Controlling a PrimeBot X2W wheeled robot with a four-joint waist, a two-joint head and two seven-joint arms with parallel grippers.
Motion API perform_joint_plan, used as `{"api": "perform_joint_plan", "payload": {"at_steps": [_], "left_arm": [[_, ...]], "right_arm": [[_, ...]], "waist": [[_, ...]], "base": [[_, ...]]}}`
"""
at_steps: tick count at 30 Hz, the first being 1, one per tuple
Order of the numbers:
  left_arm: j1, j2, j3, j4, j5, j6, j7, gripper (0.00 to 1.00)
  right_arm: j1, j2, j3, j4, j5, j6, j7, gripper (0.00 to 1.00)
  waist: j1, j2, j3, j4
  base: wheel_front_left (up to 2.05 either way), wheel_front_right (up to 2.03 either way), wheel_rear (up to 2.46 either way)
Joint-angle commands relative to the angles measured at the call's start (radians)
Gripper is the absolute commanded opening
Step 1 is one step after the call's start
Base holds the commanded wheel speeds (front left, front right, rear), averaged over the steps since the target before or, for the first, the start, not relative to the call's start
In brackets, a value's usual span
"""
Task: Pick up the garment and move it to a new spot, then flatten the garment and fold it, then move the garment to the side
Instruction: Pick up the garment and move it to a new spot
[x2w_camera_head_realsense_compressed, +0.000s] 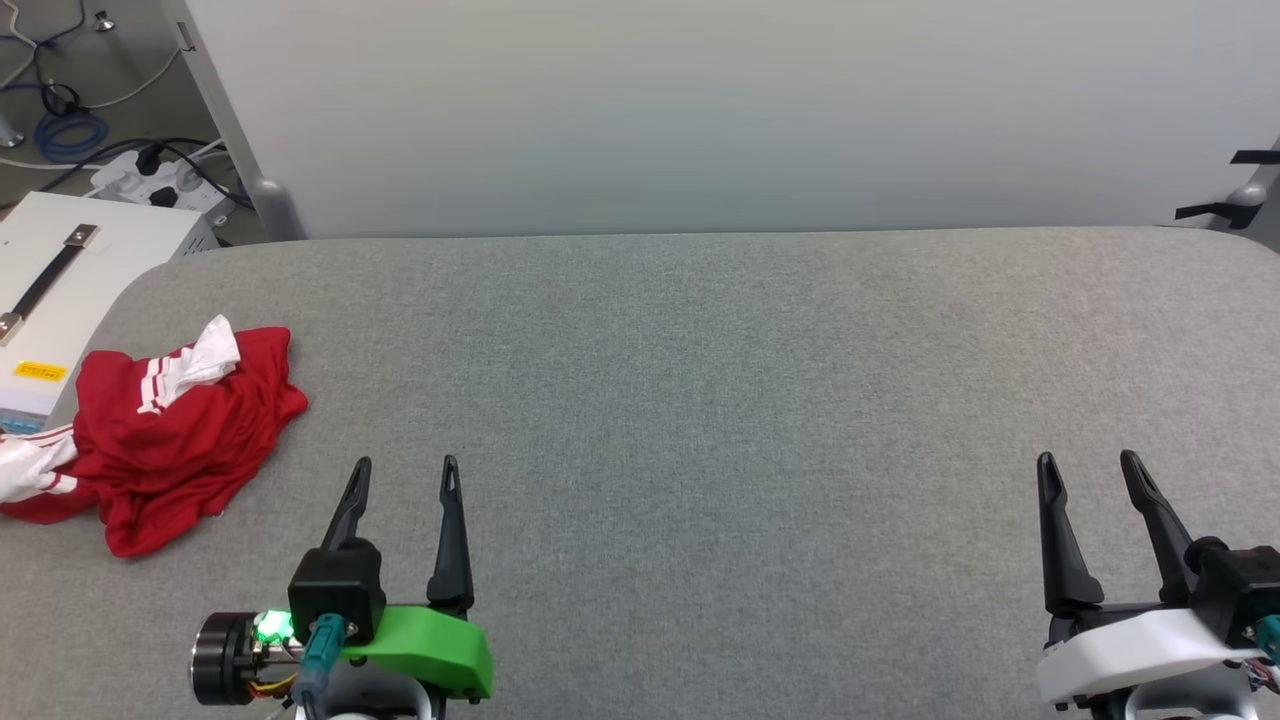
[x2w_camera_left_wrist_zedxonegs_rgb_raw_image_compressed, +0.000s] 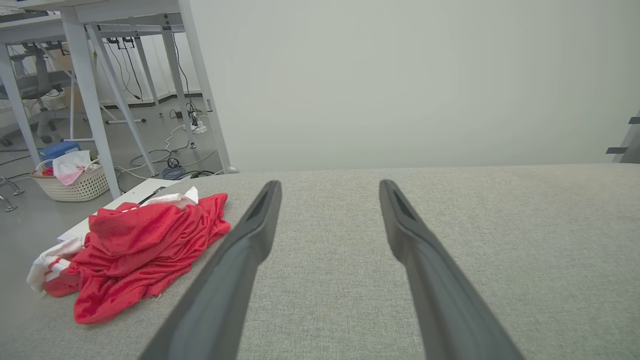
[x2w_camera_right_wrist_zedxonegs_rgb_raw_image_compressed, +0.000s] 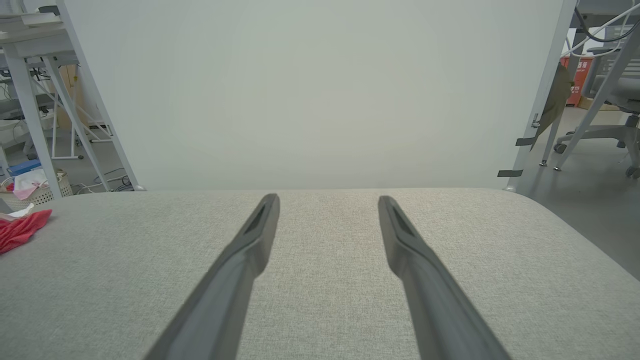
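Grey fabric table (x2w_camera_head_realsense_compressed: 700, 400) before pale wall (x2w_camera_head_realsense_compressed: 700, 110).

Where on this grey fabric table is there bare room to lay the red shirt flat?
The grey fabric table is bare from the left gripper across to the right gripper and back to the white wall panel. Only the left edge is crowded, where the crumpled red T-shirt with white sleeves lies.

The left gripper (x2w_camera_head_realsense_compressed: 406, 462) is wearing a bright green cover (x2w_camera_head_realsense_compressed: 430, 645) under its two long dark fingers (x2w_camera_head_realsense_compressed: 451, 540), and a small green light (x2w_camera_head_realsense_compressed: 268, 625) is glowing beside a teal plug (x2w_camera_head_realsense_compressed: 325, 640). The right gripper (x2w_camera_head_realsense_compressed: 1088, 457) is wearing a white cover (x2w_camera_head_realsense_compressed: 1130, 650).
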Motion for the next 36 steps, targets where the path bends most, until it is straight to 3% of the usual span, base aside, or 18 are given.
{"api": "perform_joint_plan", "payload": {"at_steps": [1,36], "left_arm": [[0.013,-0.003,-0.003,0.004,-0.004,0.009,-0.011,1.00],[0.034,-0.004,-0.038,0.025,-0.014,0.046,-0.083,1.00]], "right_arm": [[0.018,0.000,-0.004,-0.008,0.009,0.000,-0.011,1.00],[0.066,0.000,-0.011,-0.015,0.034,0.000,-0.083,1.00]], "waist": [[0.0000,0.0000,0.000,0.001],[0.0000,0.0000,-0.004,0.012]], "base": [[0.00,0.00,0.00],[0.00,0.00,0.00]]}}
